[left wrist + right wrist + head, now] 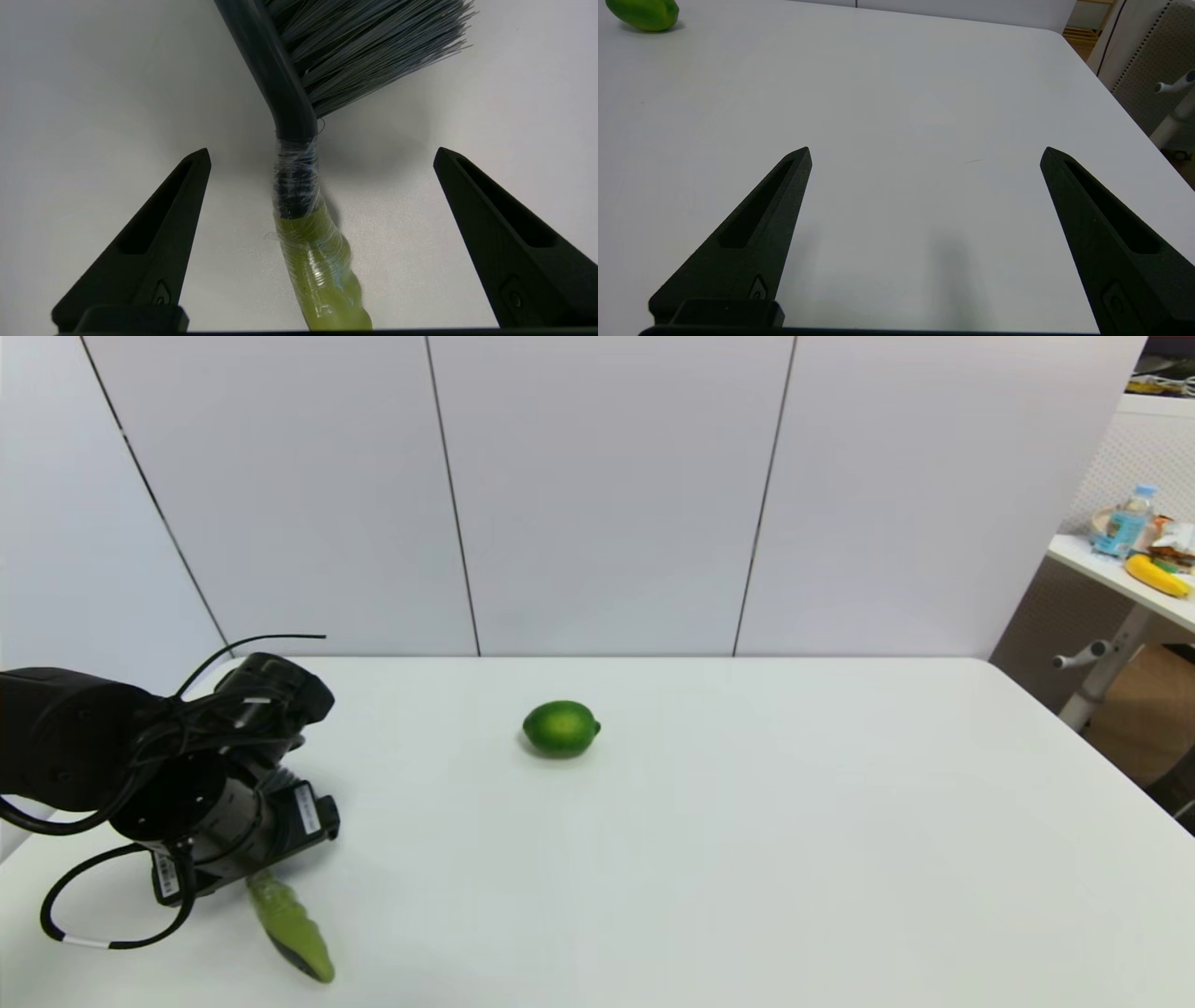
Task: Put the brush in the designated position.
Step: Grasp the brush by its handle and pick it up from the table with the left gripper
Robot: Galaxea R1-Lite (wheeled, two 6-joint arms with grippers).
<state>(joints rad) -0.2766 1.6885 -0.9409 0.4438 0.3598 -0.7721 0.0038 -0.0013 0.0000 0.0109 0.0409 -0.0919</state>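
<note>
Brush (299, 186) lies flat on the worktop (747, 859) at lower left of the head view, right under the left tool (322, 156). Tool's wide open, holding nothing, straddling the handle, whose long axis runs between the fingers. Right tool (924, 154), also open and empty, sits well away.

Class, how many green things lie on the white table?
2: the lime mid-table, and the brush with its green handle, under the open left gripper, near-left.
</note>
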